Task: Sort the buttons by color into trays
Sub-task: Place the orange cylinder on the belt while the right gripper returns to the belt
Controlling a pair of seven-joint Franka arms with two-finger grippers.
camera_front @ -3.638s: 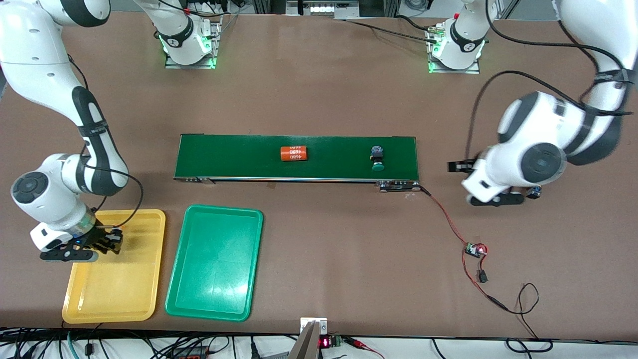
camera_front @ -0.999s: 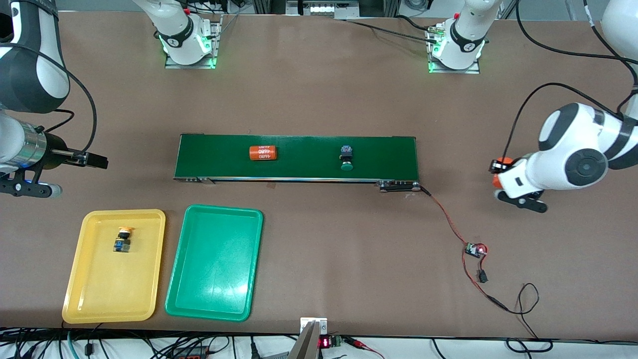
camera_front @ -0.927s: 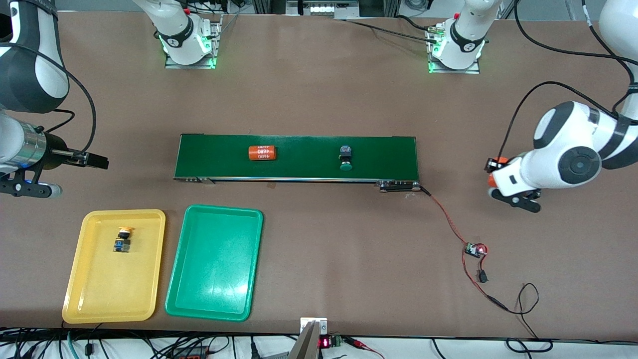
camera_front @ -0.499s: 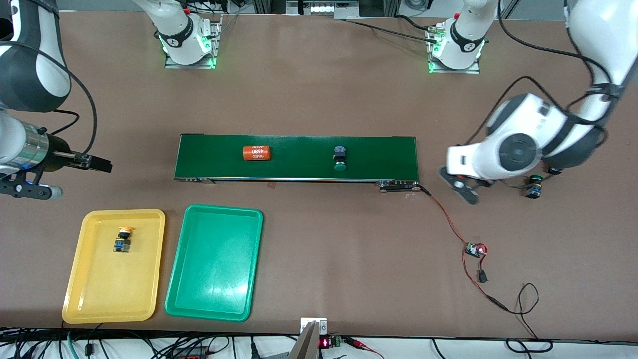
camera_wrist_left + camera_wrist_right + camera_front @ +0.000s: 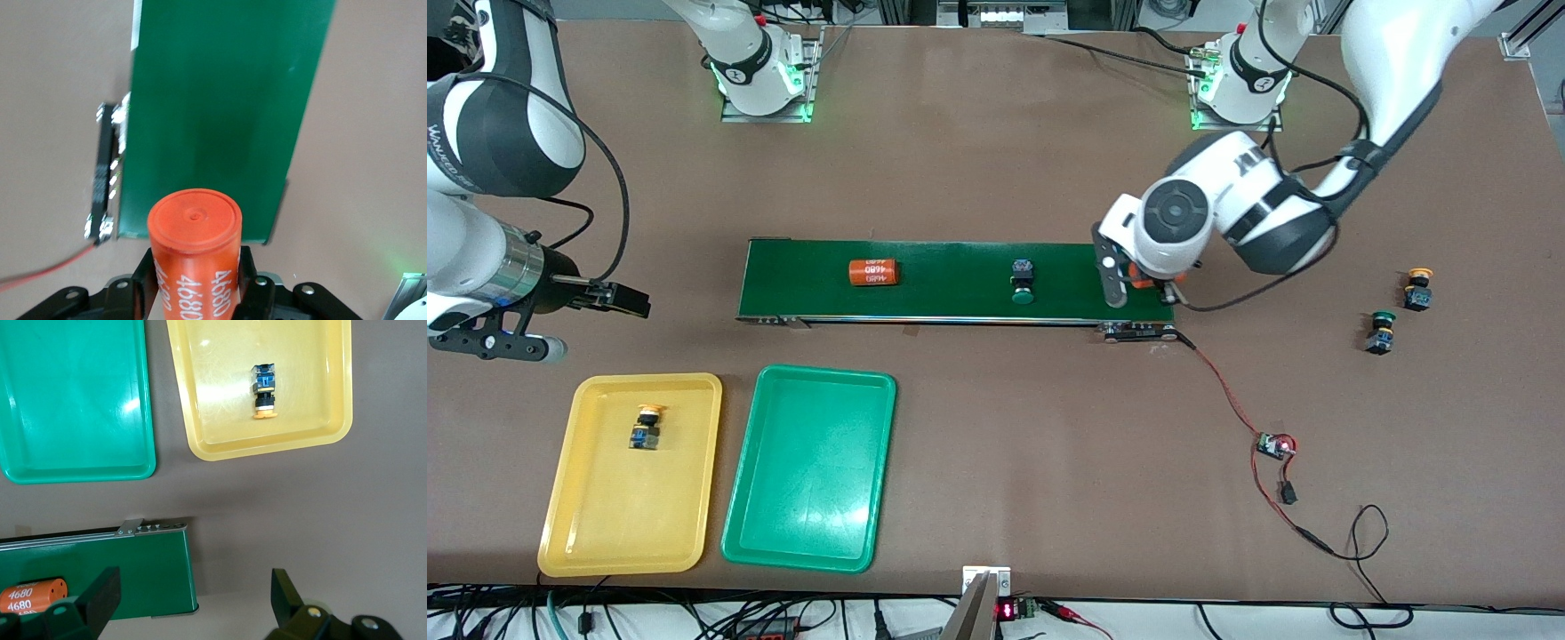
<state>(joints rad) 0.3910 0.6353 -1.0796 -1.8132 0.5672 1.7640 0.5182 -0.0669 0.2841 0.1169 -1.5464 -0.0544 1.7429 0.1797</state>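
Note:
One yellow-capped button (image 5: pixel 646 427) (image 5: pixel 264 390) lies in the yellow tray (image 5: pixel 685 507) (image 5: pixel 213 420). The green tray (image 5: pixel 809 471) (image 5: pixel 67 400) beside it holds nothing. A green-capped button (image 5: pixel 1022 280) rides on the dark-green conveyor belt (image 5: pixel 951 293). Toward the left arm's end of the table, a yellow-capped button (image 5: pixel 1417 289) and a green-capped button (image 5: pixel 1380 331) stand on the bare tabletop. My left gripper (image 5: pixel 1138 283) (image 5: pixel 193 277) is shut on an orange 4680 cylinder (image 5: pixel 193 233) over the belt's end. My right gripper (image 5: pixel 627 302) (image 5: pixel 193 600) hangs open and empty over bare table beside the belt's other end.
A second orange cylinder (image 5: pixel 873 271) (image 5: pixel 33 597) lies on the belt (image 5: pixel 133 573) toward the right arm's end. A red wire runs from the belt's end to a small circuit board (image 5: pixel 1276 444). Both arm bases stand along the table's edge farthest from the front camera.
The left arm swung from its end of the table to over the belt's end, carrying the orange cylinder and uncovering two buttons there. The belt's cylinder and button drifted toward the right arm's end.

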